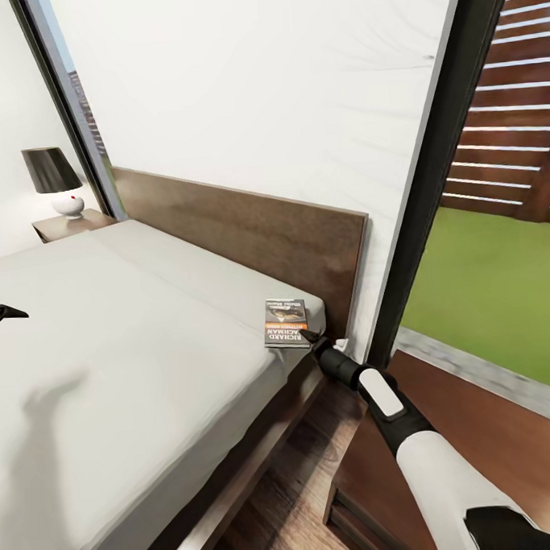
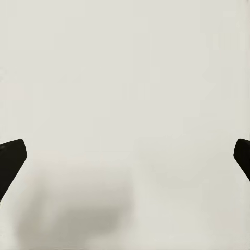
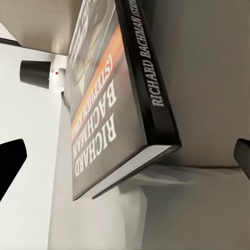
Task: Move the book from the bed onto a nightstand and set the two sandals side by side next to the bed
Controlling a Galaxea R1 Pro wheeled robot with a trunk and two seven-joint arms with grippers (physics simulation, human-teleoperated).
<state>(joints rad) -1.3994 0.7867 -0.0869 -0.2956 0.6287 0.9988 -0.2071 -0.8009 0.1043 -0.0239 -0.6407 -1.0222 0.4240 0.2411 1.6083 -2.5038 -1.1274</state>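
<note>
Reaching for a grasp, the right gripper (image 1: 313, 336) spreads its fingers (image 3: 11, 162) around the dark grey, orange-banded paperback book (image 1: 285, 323); the left gripper (image 2: 125, 156) idles, spread wide.

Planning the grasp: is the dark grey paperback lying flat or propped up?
Flat: dark grey paperback lies cover-up on the pale grey mattress, near the dark headboard.

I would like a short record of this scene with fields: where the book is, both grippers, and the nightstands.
book: flat on the bed, at the corner near the headboard
right gripper: open, at the book's edge
left gripper: open, above the mattress
near nightstand: beside the bed, under the right arm
far nightstand: carries a lamp
</note>
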